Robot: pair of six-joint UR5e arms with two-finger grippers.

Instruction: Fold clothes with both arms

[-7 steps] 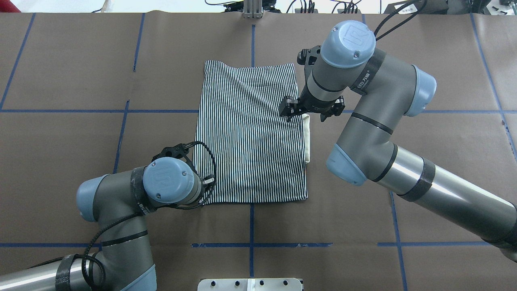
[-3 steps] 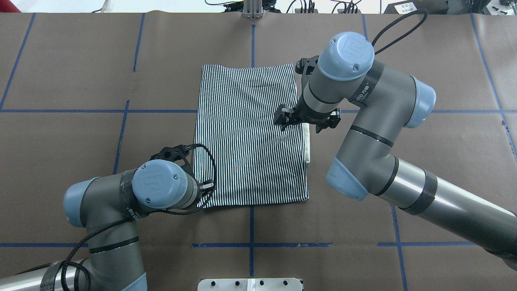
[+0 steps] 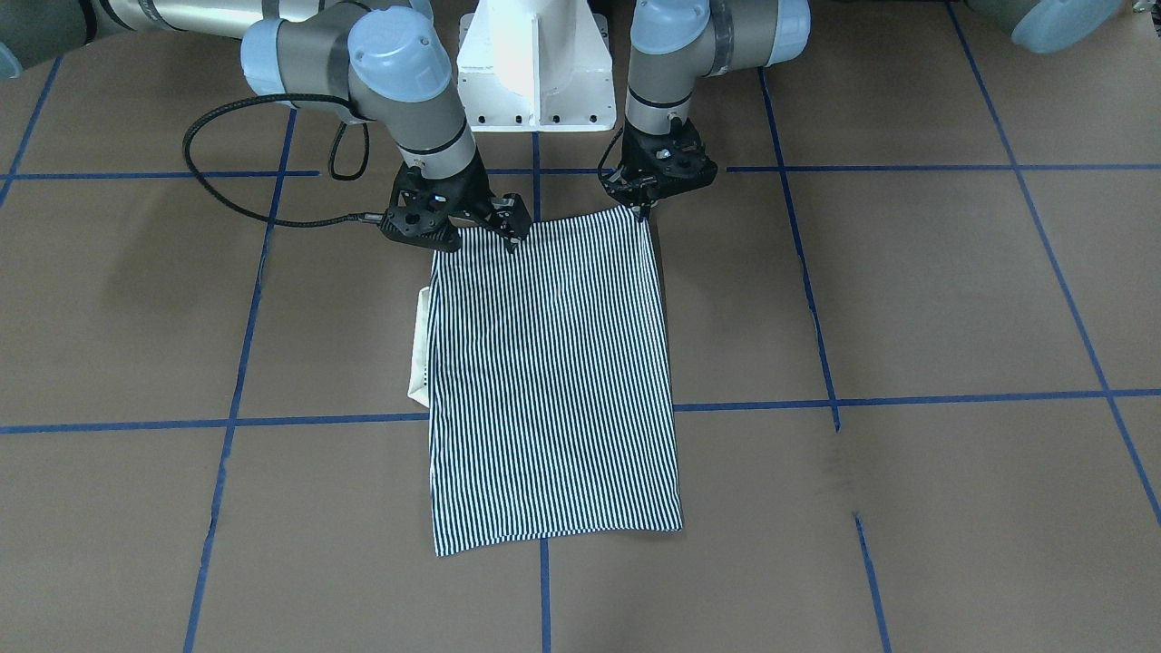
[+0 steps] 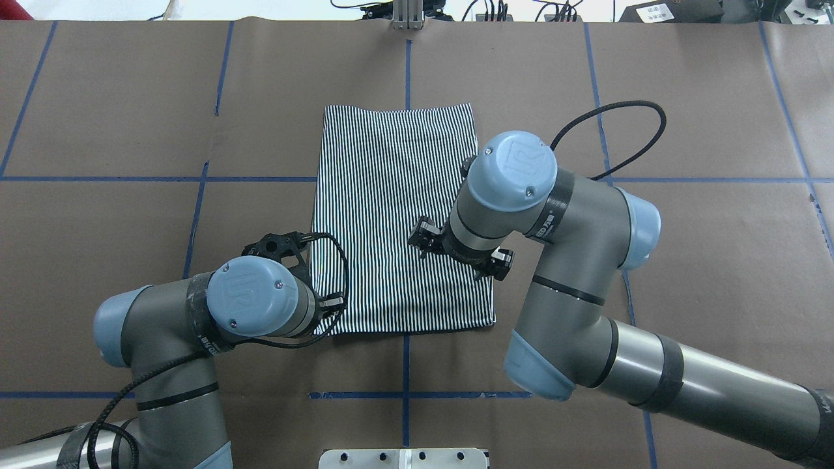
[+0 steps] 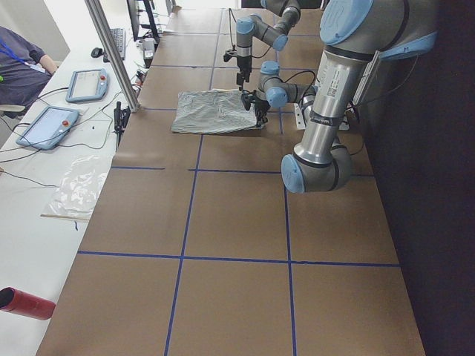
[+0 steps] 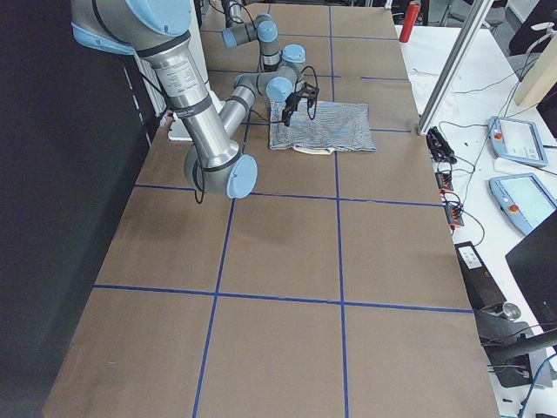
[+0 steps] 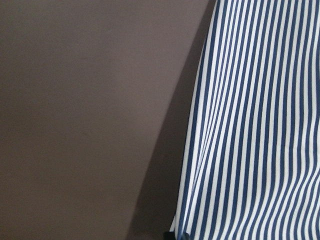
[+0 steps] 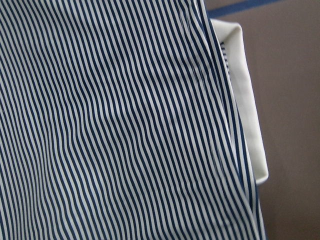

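The striped polo shirt (image 3: 553, 381) (image 4: 391, 195) lies folded into a flat rectangle in the middle of the table. Its cream collar (image 3: 419, 349) (image 8: 245, 100) pokes out along the edge on my right side. My left gripper (image 3: 645, 210) is shut on the shirt's near corner on my left. In the left wrist view that shirt edge (image 7: 260, 125) is raised and casts a shadow. My right gripper (image 3: 472, 238) hangs open over the shirt's near edge on my right side, with nothing between its fingers. Striped cloth (image 8: 125, 125) fills most of the right wrist view.
Brown paper with blue tape lines (image 4: 260, 179) covers the table. The white pedestal base (image 3: 535, 63) stands just behind the shirt. Beyond the far edge are a metal post (image 5: 111, 52), tablets (image 5: 48, 124) and a seated person (image 5: 22, 59). A red cylinder (image 5: 26, 302) lies on the side bench.
My right arm has swept from the shirt's far right part back toward me along the right edge. The cloth now lies smoother. My left gripper has pulled its corner slightly up and back toward me.
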